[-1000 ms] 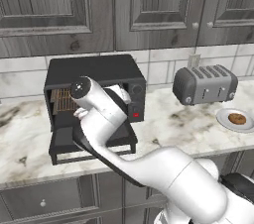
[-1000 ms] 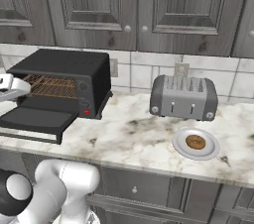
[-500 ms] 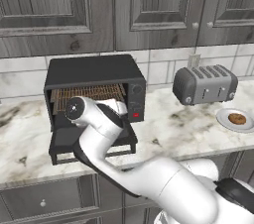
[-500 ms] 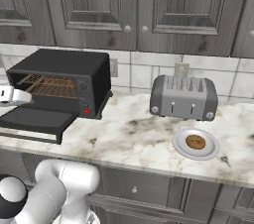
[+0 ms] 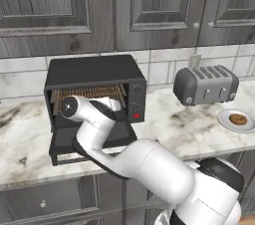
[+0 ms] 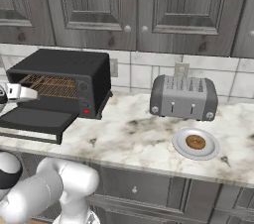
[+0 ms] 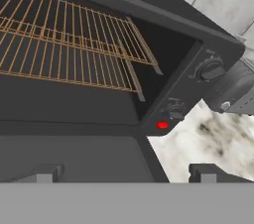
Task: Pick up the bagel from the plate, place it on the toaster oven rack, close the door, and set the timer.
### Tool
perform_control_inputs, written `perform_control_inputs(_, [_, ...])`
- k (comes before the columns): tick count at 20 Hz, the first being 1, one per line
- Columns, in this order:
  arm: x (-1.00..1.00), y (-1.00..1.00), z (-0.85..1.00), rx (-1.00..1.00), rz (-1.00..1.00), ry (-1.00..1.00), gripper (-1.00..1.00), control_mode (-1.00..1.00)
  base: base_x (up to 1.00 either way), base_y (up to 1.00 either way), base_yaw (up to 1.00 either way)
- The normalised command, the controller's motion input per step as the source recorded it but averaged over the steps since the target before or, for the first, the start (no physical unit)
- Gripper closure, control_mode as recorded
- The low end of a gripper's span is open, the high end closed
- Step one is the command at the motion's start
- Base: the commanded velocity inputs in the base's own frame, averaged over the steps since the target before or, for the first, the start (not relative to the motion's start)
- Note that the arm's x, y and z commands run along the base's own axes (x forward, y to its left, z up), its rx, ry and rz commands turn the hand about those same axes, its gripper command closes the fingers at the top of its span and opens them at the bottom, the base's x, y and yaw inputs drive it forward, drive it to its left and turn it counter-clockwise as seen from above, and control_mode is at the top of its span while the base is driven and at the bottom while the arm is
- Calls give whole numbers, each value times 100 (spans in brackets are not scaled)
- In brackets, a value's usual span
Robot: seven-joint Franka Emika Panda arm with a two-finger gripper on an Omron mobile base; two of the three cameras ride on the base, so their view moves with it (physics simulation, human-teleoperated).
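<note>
Lower now than a second ago, our fingers [image 7: 124, 173] hang wide open and empty before the toaster oven rack [image 7: 69, 39]. We judge the bagel [image 6: 195, 142], on the plate [image 6: 178, 147], light, firm, best gripped across its edges.

White rounded arm [image 5: 149, 164], dark joints

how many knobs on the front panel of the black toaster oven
2 round dark knobs: an upper knob near the panel's top and a lower knob just above the red light. None appears hidden.
</note>
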Motion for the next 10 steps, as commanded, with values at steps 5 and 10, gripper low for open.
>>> perform_control_inputs(5, [42, 14, -20, -9, 0, 0, -100, -100, 0, 0, 0])
perform_control_inputs(10, [28, 12, -22, -7, 0, 0, -100, -100, 0, 0, 0])
